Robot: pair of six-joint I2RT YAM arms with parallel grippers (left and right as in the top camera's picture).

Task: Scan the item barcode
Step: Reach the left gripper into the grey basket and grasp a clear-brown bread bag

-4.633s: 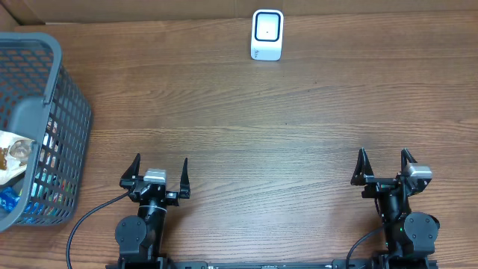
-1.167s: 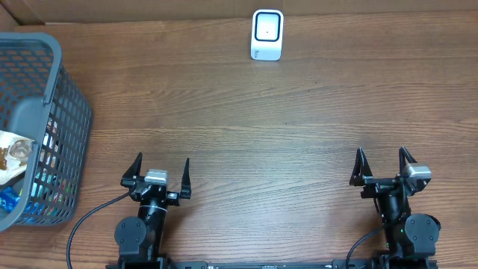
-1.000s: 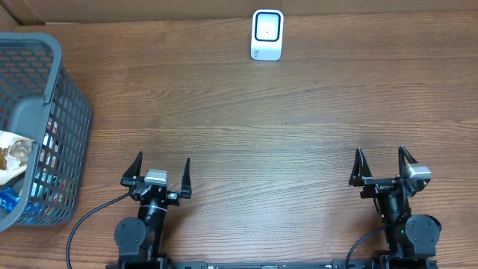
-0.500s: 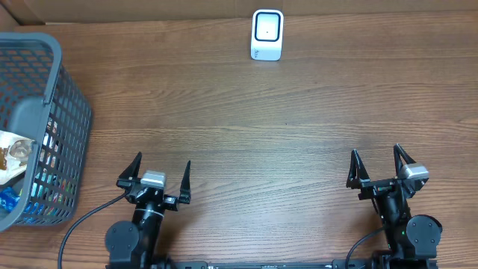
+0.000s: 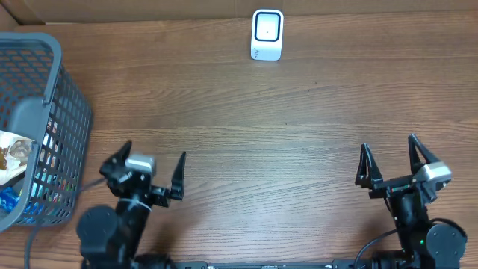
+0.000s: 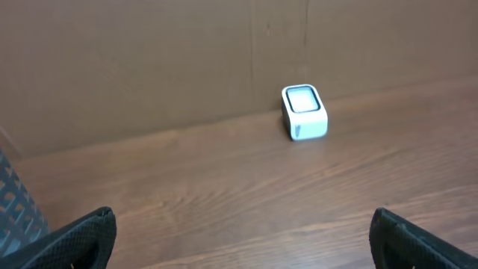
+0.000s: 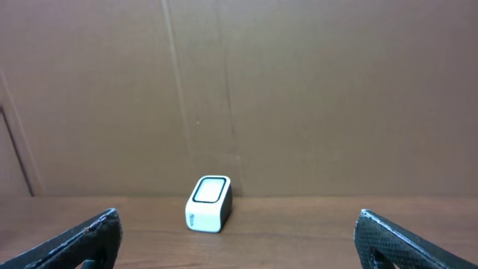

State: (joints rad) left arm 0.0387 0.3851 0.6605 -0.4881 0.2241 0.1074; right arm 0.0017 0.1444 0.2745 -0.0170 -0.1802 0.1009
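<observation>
The left pincer (image 5: 153,157) and right pincer (image 5: 388,148) gape wide, holding nothing. The white scanner (image 5: 267,34) sits far across the bench (image 5: 284,119) from both.

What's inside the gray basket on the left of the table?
A crinkly clear-wrapped item lies on top; colorful packages show through the basket mesh. Deeper contents are hidden by the wall and the picture's edge.
</observation>
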